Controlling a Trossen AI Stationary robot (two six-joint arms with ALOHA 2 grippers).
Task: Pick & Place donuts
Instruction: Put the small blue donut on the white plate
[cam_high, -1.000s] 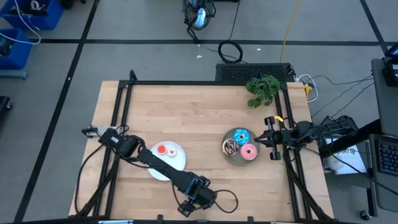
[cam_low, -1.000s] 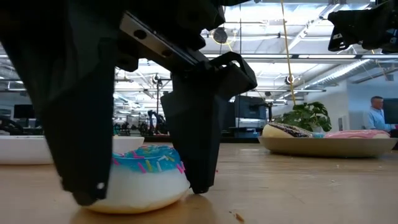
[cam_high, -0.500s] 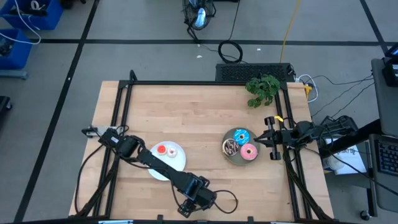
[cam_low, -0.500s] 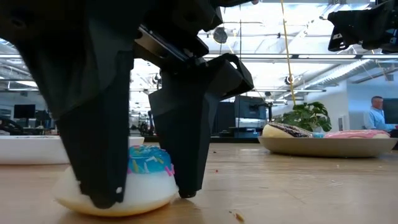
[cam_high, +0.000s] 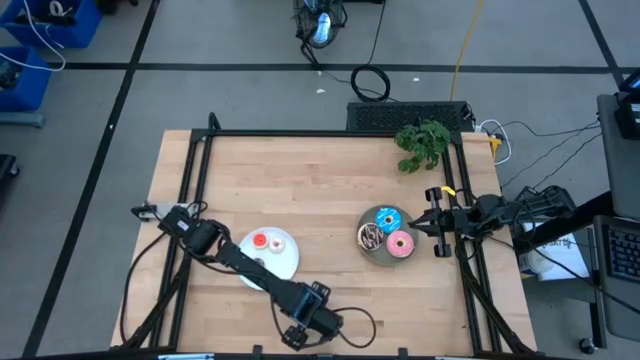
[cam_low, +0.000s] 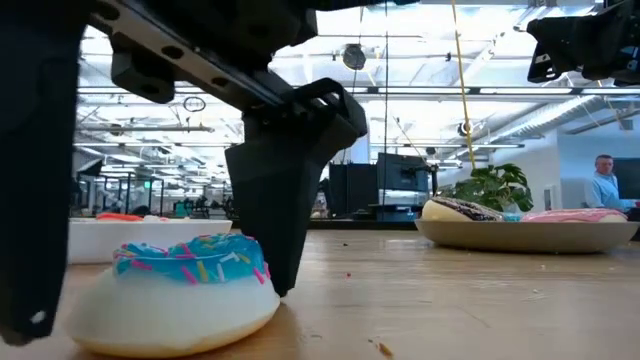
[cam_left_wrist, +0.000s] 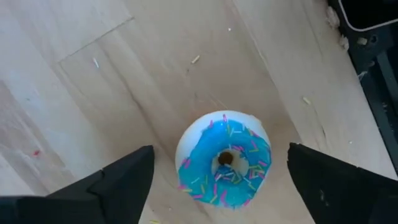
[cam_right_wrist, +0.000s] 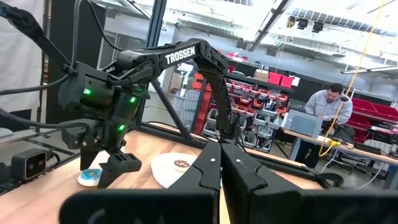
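A small donut (cam_left_wrist: 224, 158) with a white base and blue sprinkled icing lies flat on the wood near the table's near edge. My left gripper (cam_left_wrist: 221, 148) hangs over it, open, with a finger on each side and a gap between each finger and the donut. The low view shows the donut (cam_low: 175, 295) on the table between the two dark fingers. The grey plate (cam_high: 374, 256) carries a blue donut with white drizzle, a dark brown one (cam_high: 371, 237) and a pink one (cam_high: 401, 245). The white plate (cam_high: 285, 262) holds a red one (cam_high: 260, 241) and a pale one (cam_high: 277, 243). My right gripper (cam_high: 432, 223) waits shut beside the grey plate.
A green plant (cam_high: 422, 143) stands at the far right of the table. A black frame runs along the table's edges. Bare wood lies between the two plates and across the far half. A person (cam_low: 605, 180) sits in the room beyond.
My left gripper closed in around the blue-iced donut, then opened wide, and has shifted a little toward the table's left and near edge. The donut has slid slightly to the left on the wood and now lies free between the fingers.
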